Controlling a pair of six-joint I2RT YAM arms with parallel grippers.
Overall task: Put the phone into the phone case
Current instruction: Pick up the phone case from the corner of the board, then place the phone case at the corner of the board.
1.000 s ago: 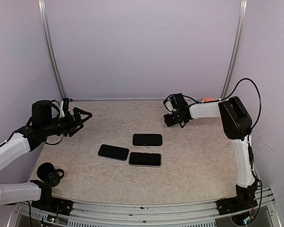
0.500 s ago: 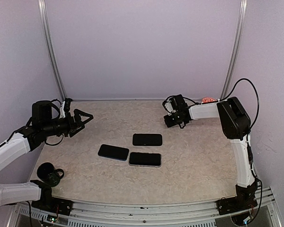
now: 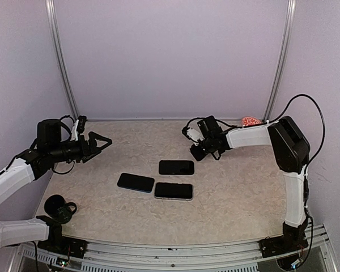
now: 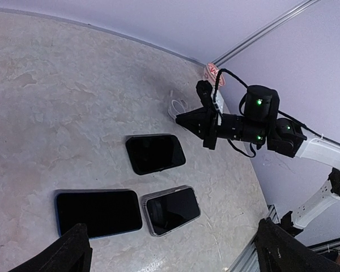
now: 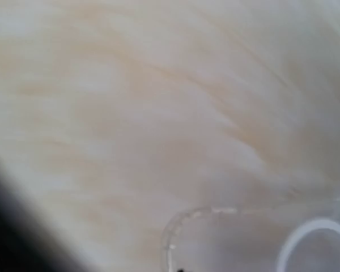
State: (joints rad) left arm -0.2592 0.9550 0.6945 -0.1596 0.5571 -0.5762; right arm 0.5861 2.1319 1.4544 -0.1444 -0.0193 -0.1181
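Observation:
Three dark phones lie flat mid-table: a black one (image 3: pixel 176 167) (image 4: pixel 154 153), a blue-edged one (image 3: pixel 135 182) (image 4: pixel 98 212), and one with a pale rim (image 3: pixel 173 191) (image 4: pixel 172 209). The clear phone case (image 3: pixel 191 130) (image 5: pixel 255 241), with a white ring on it, sticks out from my right gripper (image 3: pixel 197 152) just behind the black phone. That gripper is shut on the case's edge; its fingers do not show in the blurred right wrist view. My left gripper (image 3: pixel 103 140) (image 4: pixel 173 252) hovers open and empty over the table's left side, well away from the phones.
A small red and white object (image 3: pixel 249 120) lies at the back right corner by the frame post. A black round object (image 3: pixel 59 207) sits at the front left by the left arm's base. Purple walls close the back and sides.
My right gripper has shut and moved left and forward toward the black phone, and the clear case now sticks out to its left. The left arm has barely moved.

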